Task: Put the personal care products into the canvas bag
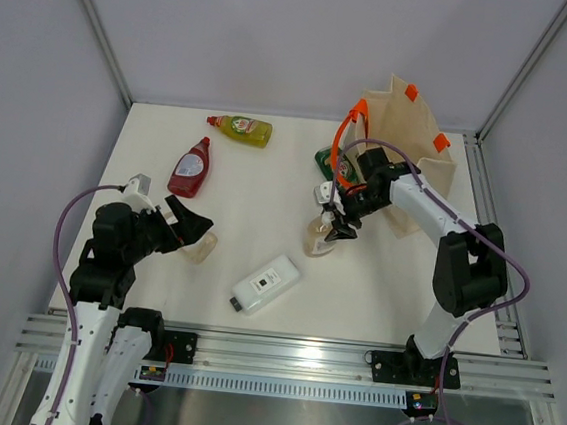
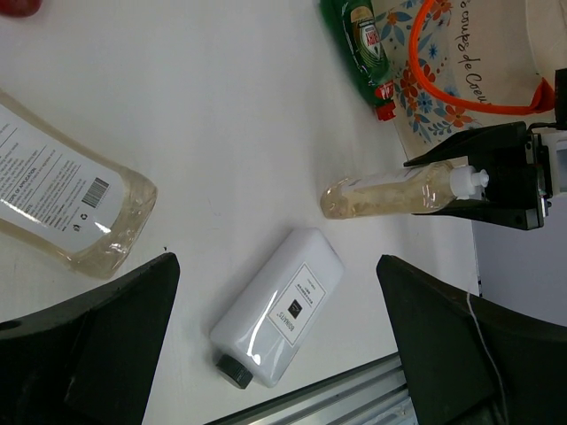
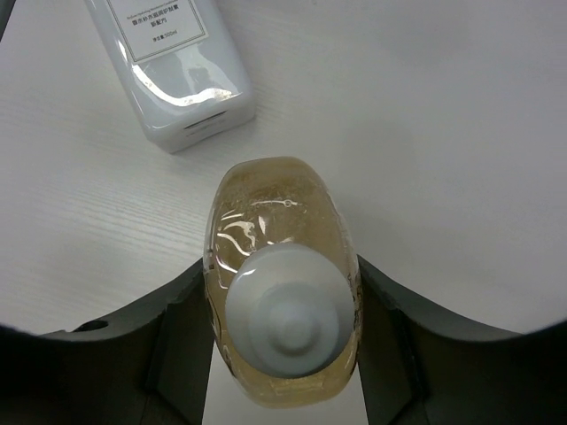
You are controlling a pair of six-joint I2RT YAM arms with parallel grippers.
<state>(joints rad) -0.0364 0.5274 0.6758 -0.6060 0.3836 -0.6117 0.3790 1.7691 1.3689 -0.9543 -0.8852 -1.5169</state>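
Observation:
My right gripper [image 1: 337, 224] is shut on a clear amber white-capped bottle [image 1: 317, 236], gripping it near the cap and holding it upright in front of the canvas bag [image 1: 412, 125]. In the right wrist view the fingers [image 3: 177, 345] press both sides of that bottle [image 3: 282, 230]. My left gripper [image 1: 188, 223] is open and empty over the second amber bottle [image 1: 200, 249], which also shows in the left wrist view [image 2: 62, 204]. The flat white bottle [image 1: 267, 283] lies at front centre. The red bottle [image 1: 191, 165] and the yellow bottle [image 1: 241, 128] lie at the back left. The green bottle [image 1: 326, 159] lies beside the bag, partly hidden.
The bag stands at the back right with its orange handle [image 1: 345, 138] looping over the green bottle. An aluminium rail [image 1: 280, 353] runs along the near table edge. White walls close the back and both sides.

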